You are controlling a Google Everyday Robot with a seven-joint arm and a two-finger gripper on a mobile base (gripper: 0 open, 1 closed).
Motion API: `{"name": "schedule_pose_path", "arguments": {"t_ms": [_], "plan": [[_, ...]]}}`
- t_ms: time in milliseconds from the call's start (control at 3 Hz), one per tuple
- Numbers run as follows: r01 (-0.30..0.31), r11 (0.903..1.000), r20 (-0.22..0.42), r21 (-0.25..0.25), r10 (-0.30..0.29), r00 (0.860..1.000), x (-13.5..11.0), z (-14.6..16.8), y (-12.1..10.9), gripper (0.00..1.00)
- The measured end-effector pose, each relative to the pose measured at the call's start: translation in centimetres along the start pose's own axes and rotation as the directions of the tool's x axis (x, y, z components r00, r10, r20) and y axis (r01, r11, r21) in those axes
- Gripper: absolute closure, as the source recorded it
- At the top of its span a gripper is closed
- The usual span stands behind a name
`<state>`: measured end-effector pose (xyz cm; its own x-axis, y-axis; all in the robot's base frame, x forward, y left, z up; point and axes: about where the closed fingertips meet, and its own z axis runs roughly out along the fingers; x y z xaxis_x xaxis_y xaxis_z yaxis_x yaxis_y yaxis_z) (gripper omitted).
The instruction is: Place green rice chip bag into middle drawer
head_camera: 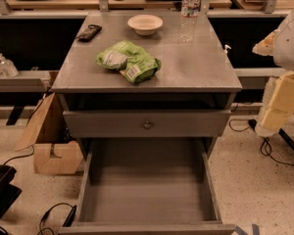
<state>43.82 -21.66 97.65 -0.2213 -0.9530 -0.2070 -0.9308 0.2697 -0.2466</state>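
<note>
The green rice chip bag, crumpled lime-green foil with white patches and a small white label, lies on the grey cabinet top, near its front and left of centre. The middle drawer is pulled out below, a wide shallow grey tray with nothing in it. My arm comes in at the right edge, white with cream parts, and its gripper is beside the cabinet's right side, well apart from the bag and holding nothing that I can see.
A cream bowl, a clear water bottle and a small black object stand at the back of the top. A closed drawer front with a round knob sits above the open drawer. Cardboard boxes and cables lie at the left.
</note>
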Motion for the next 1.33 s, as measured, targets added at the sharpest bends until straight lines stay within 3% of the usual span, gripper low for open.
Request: {"name": "schedule_pose_path", "arguments": {"t_ms": [333, 667, 1000, 1333], "plan": [[0.000, 1.0000, 0.000, 0.000, 0.000, 1.000, 0.0, 0.0, 0.0, 0.00], [-0.022, 0.9993, 0.034, 0.030, 0.021, 0.999, -0.9, 0.9, -1.9, 0.00], [-0.080, 0.9888, 0.142, 0.126, 0.062, 0.988, -4.3, 3.0, -6.8, 0.00], [-0.132, 0.9689, 0.240, 0.209, 0.080, 0.967, -8.4, 4.6, -12.7, 0.00]]}}
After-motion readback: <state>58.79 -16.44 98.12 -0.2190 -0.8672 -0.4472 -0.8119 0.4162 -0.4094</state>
